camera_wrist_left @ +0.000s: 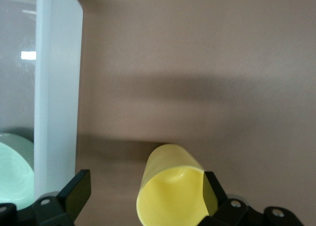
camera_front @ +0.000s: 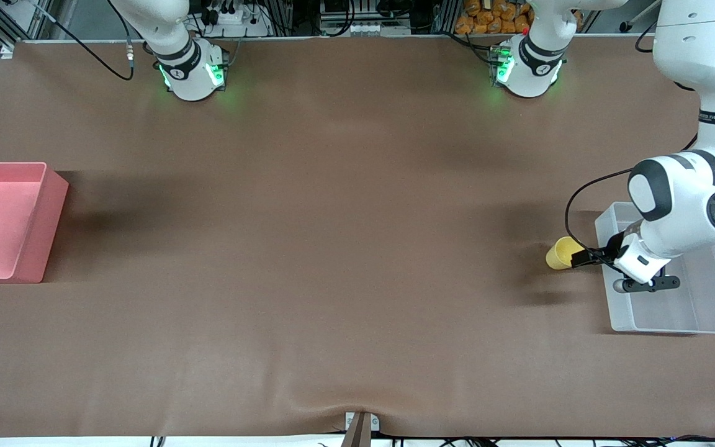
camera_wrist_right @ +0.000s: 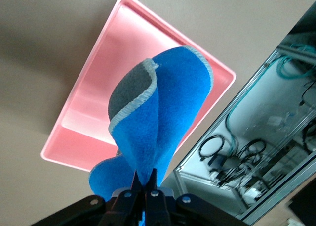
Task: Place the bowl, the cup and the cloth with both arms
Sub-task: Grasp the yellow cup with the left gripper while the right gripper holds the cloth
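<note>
Left arm going for cup, right arm mid-placement with cloth.
Left claw (camera_wrist_left: 143,196) spread over small yellow cup (camera_front: 563,252), lower right, beside clear plastic bin (camera_front: 674,323). Right claw (camera_wrist_right: 147,192) clenched on bright-blue fabric cloth (camera_wrist_right: 158,132), hanging over pink rectangular tray (camera_wrist_right: 89,137), likely for drop.

The desk (camera_front: 332,217) lies open and bare across its whole middle, between the pink bin (camera_front: 4,220) at the right arm's end and the clear bin (camera_front: 692,310) at the left arm's end. The clear bin's wall (camera_wrist_left: 57,97) stands between the cup (camera_wrist_left: 170,189), which stands upright on the desk just beside it, and the bowl (camera_wrist_left: 15,166) inside. The left gripper (camera_wrist_left: 143,194), fingers spread wide, is over the cup. The pink bin's floor shows bare under the cloth (camera_wrist_right: 158,112), which hangs pinched in the right gripper (camera_wrist_right: 145,189) above it.
</note>
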Controlling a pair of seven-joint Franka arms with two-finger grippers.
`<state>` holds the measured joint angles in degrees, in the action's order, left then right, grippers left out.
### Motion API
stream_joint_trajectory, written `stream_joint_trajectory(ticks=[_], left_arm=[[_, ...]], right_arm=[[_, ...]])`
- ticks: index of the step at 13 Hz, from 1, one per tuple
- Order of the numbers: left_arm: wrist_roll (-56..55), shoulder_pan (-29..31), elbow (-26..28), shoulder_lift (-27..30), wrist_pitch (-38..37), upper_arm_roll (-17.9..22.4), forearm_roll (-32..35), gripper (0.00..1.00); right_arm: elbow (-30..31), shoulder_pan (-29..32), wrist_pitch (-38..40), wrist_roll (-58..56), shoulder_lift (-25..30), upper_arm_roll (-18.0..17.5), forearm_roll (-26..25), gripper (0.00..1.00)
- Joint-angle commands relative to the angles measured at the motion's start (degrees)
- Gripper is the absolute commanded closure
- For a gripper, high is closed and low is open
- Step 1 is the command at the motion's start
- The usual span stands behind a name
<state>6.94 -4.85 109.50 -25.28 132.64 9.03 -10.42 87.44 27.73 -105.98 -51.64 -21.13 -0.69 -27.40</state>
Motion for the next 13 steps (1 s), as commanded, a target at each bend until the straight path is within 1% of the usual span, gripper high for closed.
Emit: stream_joint_trajectory(ticks=[1,3,4,5,6,7,8,9,11,13], left_arm=[[-1.5,0.2,4.9,2.5,2.3,-0.3,4.1,0.00],[-1.6,-0.1,6.4,2.7,2.9,-0.4,4.1,0.00],[-1.5,-0.1,7.0,2.7,2.9,-0.6,4.3,0.13],[-1.5,0.0,7.1,2.7,2.9,-0.6,4.3,0.38],[-1.4,-0.1,7.1,2.6,2.9,-0.5,4.4,0.68],[-1.5,-0.1,6.9,2.5,2.9,-0.6,5.1,0.92],[-1.6,0.0,6.5,2.3,2.9,-0.6,5.1,1.00],[-1.6,0.2,6.3,2.5,2.8,-0.6,5.2,1.00],[-1.2,0.5,3.7,2.7,1.3,-0.6,5.2,1.00],[-1.2,0.9,-1.1,2.7,-5.1,-0.4,4.9,1.00]], right_arm=[[-1.3,1.4,-2.2,-3.7,-1.8,-0.5,-1.6,1.00],[-1.3,2.1,-5.5,-7.2,-3.1,-0.5,-1.5,1.00],[-1.2,2.2,-7.0,-9.2,-3.6,-0.5,-1.5,1.00],[-1.2,2.5,-7.5,-10.0,-3.7,-0.5,-1.5,1.00],[-1.1,2.8,-7.7,-10.1,-3.7,-0.5,-1.5,1.00],[-1.2,3.5,-8.1,-10.2,-3.7,-0.5,-1.5,1.00],[-1.0,4.3,-9.5,-11.0,-3.9,-0.5,-1.5,1.00],[-1.1,5.0,-10.6,-12.4,-4.4,-0.5,-1.5,1.00],[-1.1,6.1,-12.8,-13.7,-4.9,-0.5,-1.4,1.00],[-1.1,6.5,-13.1,-14.5,-5.3,-0.5,-1.2,1.00]])
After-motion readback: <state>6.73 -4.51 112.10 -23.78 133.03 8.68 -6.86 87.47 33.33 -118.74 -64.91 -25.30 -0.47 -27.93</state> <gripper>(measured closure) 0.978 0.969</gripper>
